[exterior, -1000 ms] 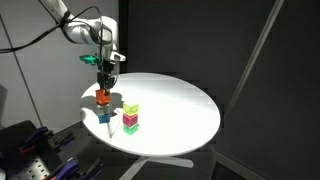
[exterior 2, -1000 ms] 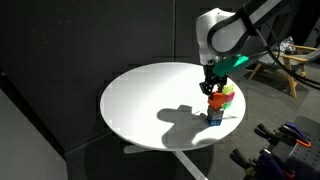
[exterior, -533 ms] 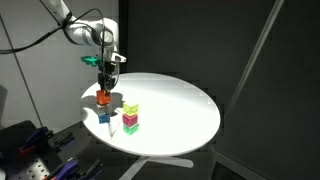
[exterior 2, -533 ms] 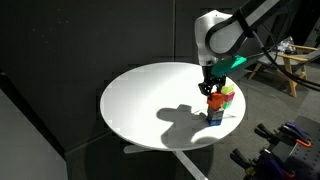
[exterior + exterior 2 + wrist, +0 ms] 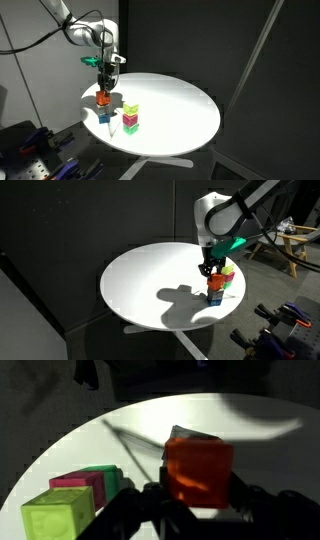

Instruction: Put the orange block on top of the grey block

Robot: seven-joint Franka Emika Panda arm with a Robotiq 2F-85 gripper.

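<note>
The orange block [image 5: 102, 98] [image 5: 214, 281] [image 5: 197, 471] is held between my gripper's fingers [image 5: 102, 95] [image 5: 213, 277] [image 5: 197, 498]. It sits directly over the grey block [image 5: 105, 116] [image 5: 215, 296], whose top corner shows behind the orange block in the wrist view [image 5: 190, 435]. I cannot tell whether the two blocks touch. The gripper is shut on the orange block.
A yellow-green cube [image 5: 131, 110] [image 5: 228, 269] [image 5: 62, 515] is stacked on a magenta cube [image 5: 131, 125] [image 5: 82, 484] just beside the grey block. A green cube [image 5: 108, 477] sits with them. All stand near the edge of the round white table [image 5: 180, 110] [image 5: 150, 280].
</note>
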